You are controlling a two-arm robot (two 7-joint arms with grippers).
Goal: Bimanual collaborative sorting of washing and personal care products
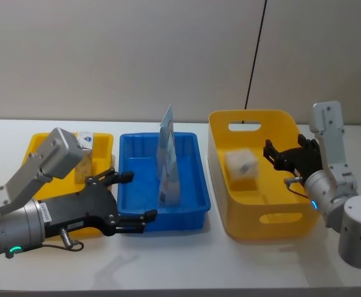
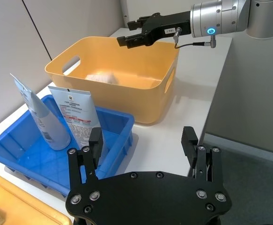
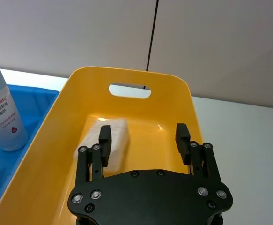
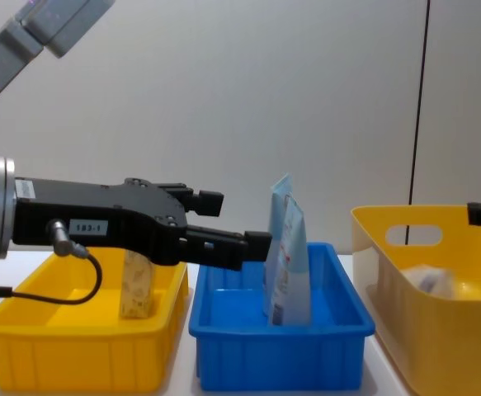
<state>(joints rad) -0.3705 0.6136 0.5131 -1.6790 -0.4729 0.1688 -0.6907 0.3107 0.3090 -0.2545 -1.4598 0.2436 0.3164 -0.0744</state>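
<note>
Looking down from the head, level across from the chest, close over left gripper [image 2: 143, 136] and right gripper [image 3: 143, 132] from the wrists, sharing the blue bin [image 1: 174, 221] and tall yellow bin [image 1: 242, 226].

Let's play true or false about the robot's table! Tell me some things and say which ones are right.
1. Two tubes stand in the blue bin. True.
2. The left claw is squeezing a tube. False: it is open and holds nothing, at the blue bin's left side.
3. A pack is inside the big yellow basket. True.
4. The right claw hangs over the blue bin. False: it is open above the big yellow basket.
</note>
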